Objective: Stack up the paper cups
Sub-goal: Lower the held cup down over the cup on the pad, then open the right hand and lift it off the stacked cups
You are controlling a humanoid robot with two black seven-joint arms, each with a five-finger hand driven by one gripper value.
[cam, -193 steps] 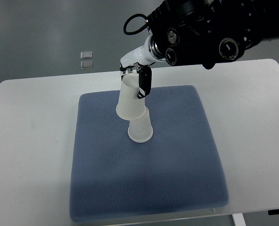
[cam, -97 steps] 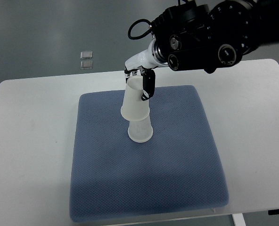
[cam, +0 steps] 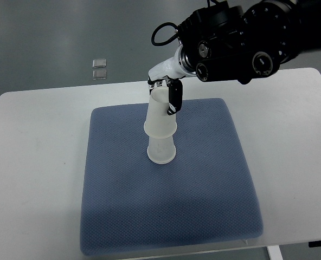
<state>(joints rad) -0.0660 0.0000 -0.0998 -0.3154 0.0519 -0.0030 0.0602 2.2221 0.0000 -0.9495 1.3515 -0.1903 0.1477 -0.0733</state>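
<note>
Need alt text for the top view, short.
The right hand holds an upside-down paper cup over a second upside-down cup standing on a blue mat. The mat lies on a white table. The left arm is not visible.

No readable text, labels or numbers anywhere in frame; cups, pad, table and arm all showed blank.

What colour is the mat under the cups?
Blue-grey with a fine dotted weave, seen in the top view: mat.

White table [cam: 36, 162], blue mat [cam: 166, 211], grey floor [cam: 52, 32].
</note>
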